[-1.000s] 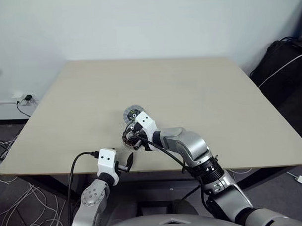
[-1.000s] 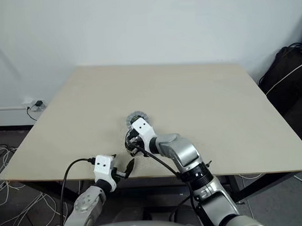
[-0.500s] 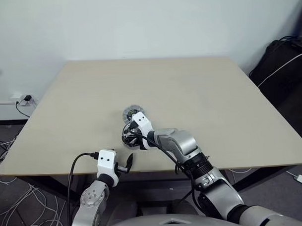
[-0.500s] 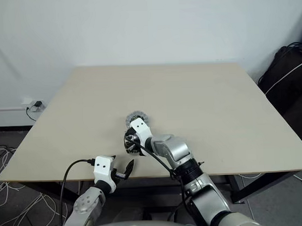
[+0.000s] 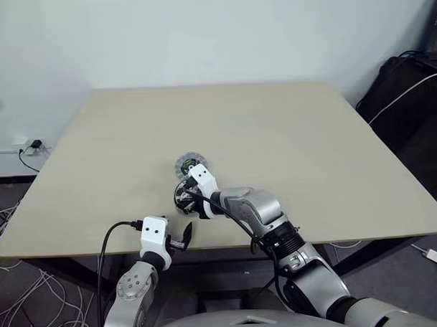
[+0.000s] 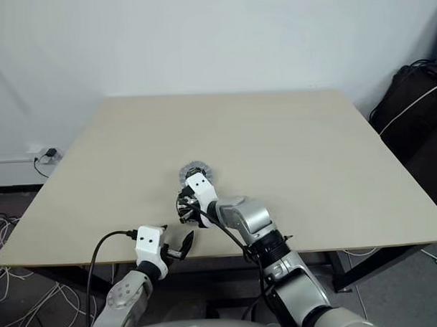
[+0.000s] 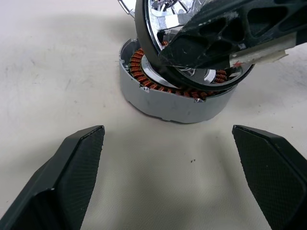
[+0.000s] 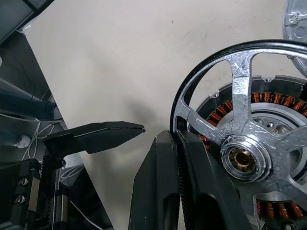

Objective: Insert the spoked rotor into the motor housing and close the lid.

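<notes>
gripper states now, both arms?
Left gripper: open, empty.
Right gripper: shut on the spoked rotor, tilted over the motor housing.

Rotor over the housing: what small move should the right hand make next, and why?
Probably level the rotor and lower it straight down. The right hand is shut on its rim and holds it tilted, one edge low over the housing's copper windings, not yet seated. The lid lies behind.
</notes>
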Controlling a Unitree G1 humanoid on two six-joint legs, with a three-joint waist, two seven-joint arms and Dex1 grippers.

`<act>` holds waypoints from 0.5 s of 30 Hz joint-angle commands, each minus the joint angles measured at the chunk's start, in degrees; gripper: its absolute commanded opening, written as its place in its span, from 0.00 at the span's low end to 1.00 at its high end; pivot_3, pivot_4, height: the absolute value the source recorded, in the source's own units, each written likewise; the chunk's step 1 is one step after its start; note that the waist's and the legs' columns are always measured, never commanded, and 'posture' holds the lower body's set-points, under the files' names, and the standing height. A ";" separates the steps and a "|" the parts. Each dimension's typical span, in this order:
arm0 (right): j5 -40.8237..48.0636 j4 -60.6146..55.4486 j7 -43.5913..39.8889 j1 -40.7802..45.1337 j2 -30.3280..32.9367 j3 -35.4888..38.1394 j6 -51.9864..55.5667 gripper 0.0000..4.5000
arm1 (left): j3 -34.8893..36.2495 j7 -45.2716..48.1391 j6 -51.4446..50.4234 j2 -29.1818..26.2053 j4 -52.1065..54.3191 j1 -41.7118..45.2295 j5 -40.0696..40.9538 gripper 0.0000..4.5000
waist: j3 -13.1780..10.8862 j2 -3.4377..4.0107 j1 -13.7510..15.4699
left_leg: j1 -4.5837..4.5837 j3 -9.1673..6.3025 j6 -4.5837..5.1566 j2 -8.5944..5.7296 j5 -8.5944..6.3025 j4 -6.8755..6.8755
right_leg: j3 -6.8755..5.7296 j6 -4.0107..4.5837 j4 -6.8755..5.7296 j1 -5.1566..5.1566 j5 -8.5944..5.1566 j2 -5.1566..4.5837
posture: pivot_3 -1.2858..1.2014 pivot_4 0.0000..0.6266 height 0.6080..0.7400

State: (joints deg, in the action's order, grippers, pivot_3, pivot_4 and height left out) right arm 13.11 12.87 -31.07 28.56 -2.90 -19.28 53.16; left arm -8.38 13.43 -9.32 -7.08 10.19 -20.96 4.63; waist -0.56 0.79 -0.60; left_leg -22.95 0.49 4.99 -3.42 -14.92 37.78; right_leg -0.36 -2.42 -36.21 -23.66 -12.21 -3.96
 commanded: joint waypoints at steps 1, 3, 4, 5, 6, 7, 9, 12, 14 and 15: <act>0.89 -1.45 -0.45 1.02 -0.59 0.34 0.15 0.00 | 0.34 -0.33 0.85 0.11 3.25 0.35 0.05 1.00 | 0.00 0.01 -0.07 | 0.00 0.00 0.00 0.00 0.00 0.00 | 0.00 0.00 0.00 0.00 0.00 0.00 | 0.52 0.00 1.00; 1.01 -1.61 -0.45 0.93 -0.58 0.18 0.31 0.00 | 0.30 -0.34 0.83 0.13 3.22 0.37 0.07 1.00 | -0.01 0.01 -0.07 | 0.00 0.00 0.00 0.00 0.00 0.00 | 0.00 -0.01 0.00 0.00 0.00 0.00 | 0.52 0.00 1.00; 1.05 -1.65 -0.41 0.91 -0.58 0.11 0.34 0.00 | 0.28 -0.33 0.83 0.13 3.21 0.37 0.08 1.00 | -0.01 0.01 -0.07 | 0.00 0.00 0.00 0.00 0.00 -0.01 | 0.00 -0.01 0.00 -0.01 0.00 0.00 | 0.52 0.00 1.00; 1.12 -1.69 -0.41 0.88 -0.61 -0.02 0.39 0.00 | 0.28 -0.33 0.84 0.14 3.19 0.38 0.10 1.00 | -0.01 0.01 -0.07 | 0.00 0.00 0.00 0.00 0.00 -0.01 | 0.00 -0.01 0.00 -0.01 0.00 0.00 | 0.52 0.00 1.00; 1.18 -1.72 -0.46 0.88 -0.61 -0.16 0.46 0.00 | 0.26 -0.35 0.84 0.16 3.16 0.43 0.09 1.00 | 0.00 0.01 -0.07 | 0.00 0.00 0.00 0.00 0.00 -0.01 | 0.00 -0.01 0.00 -0.01 0.00 0.00 | 0.52 0.00 1.00; 1.23 -1.76 -0.48 0.85 -0.65 -0.29 0.51 0.00 | 0.26 -0.37 0.84 0.18 3.14 0.46 0.11 1.00 | 0.00 0.02 -0.07 | 0.00 0.00 0.00 0.00 0.00 -0.01 | 0.00 -0.01 0.00 -0.01 0.00 -0.01 | 0.52 0.00 1.00; 1.30 -1.73 -0.53 0.87 -0.75 -0.45 0.55 0.00 | 0.25 -0.42 0.84 0.21 3.11 0.52 0.11 1.00 | 0.00 0.02 -0.07 | 0.00 0.00 0.00 0.00 0.00 -0.01 | 0.01 -0.01 0.00 -0.01 0.00 0.00 | 0.52 0.00 1.00; 1.31 -1.52 -0.65 0.93 -0.92 -0.71 0.41 0.00 | 0.25 -0.58 0.86 0.25 3.12 0.50 0.11 1.00 | 0.01 0.02 -0.07 | 0.00 -0.01 0.00 0.00 0.00 -0.03 | 0.00 -0.01 0.00 -0.01 0.00 0.00 | 0.52 0.00 1.00; 1.30 -1.16 -0.90 1.06 -0.94 -0.88 0.15 0.06 | 0.27 -0.69 0.89 0.28 3.22 0.36 0.13 1.00 | 0.01 0.03 -0.07 | 0.00 0.00 0.00 0.00 0.00 -0.05 | 0.01 -0.01 0.00 -0.03 0.00 -0.01 | 0.52 0.00 1.00; 1.28 -1.06 -0.94 1.10 -0.95 -0.90 0.06 0.12 | 0.28 -0.73 0.91 0.28 3.26 0.29 0.14 1.00 | 0.01 0.03 -0.07 | 0.00 0.00 0.00 0.00 0.00 -0.06 | 0.01 -0.01 0.00 -0.03 0.00 -0.01 | 0.52 0.00 1.00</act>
State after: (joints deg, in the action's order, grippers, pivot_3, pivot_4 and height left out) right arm 13.70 12.86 -31.34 28.55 -2.93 -20.01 53.78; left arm -8.38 12.72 -9.33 -6.91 10.20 -20.97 4.66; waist -0.55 0.82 -0.67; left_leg -22.95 0.48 4.99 -3.42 -14.92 37.71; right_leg -0.35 -2.43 -36.21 -23.70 -12.21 -3.96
